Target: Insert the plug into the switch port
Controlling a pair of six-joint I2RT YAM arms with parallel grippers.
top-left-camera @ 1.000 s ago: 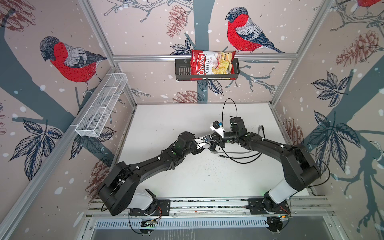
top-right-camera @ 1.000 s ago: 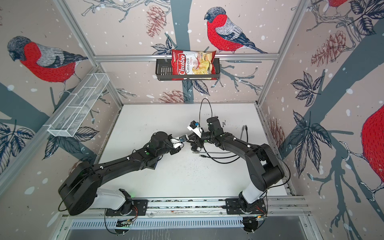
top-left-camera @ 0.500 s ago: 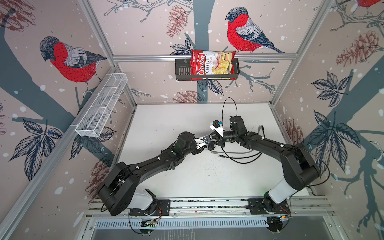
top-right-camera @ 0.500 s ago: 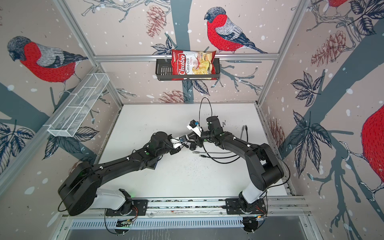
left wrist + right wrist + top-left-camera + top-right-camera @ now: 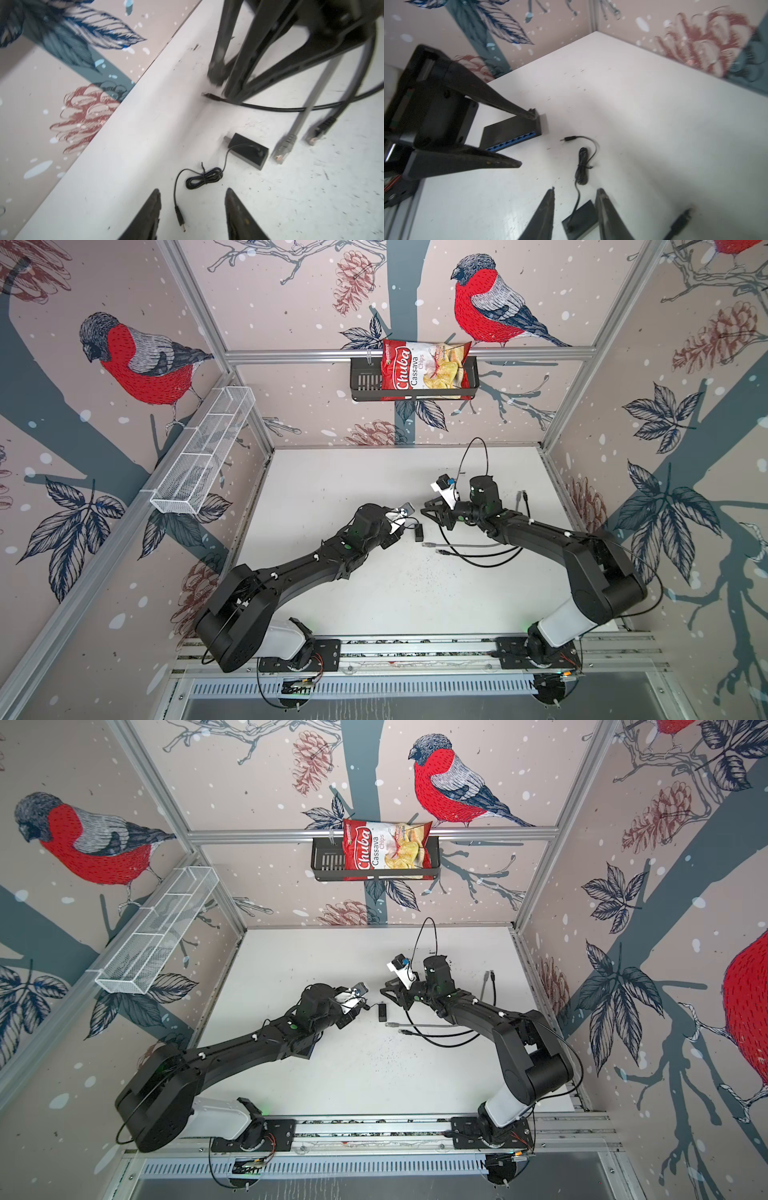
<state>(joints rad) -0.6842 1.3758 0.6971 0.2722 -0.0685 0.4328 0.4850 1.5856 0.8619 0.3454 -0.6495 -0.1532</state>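
Left claw stands apart, empty, the plug lying loose on the table before it. Right claw is apart too, above the black block. The switch lies flat beside the left claw.

Both arms are the same build: left arm and right arm are matte black boxy links with white cable clips and a green status light. Nearest the rail, each shoulder is a light-grey shell on a black base plate. Red wires sit just below the rail. Left claw and right claw have black tapered fingers. Right wrist, far from the rail: white bracket with a blue bit, probably a camera mount.
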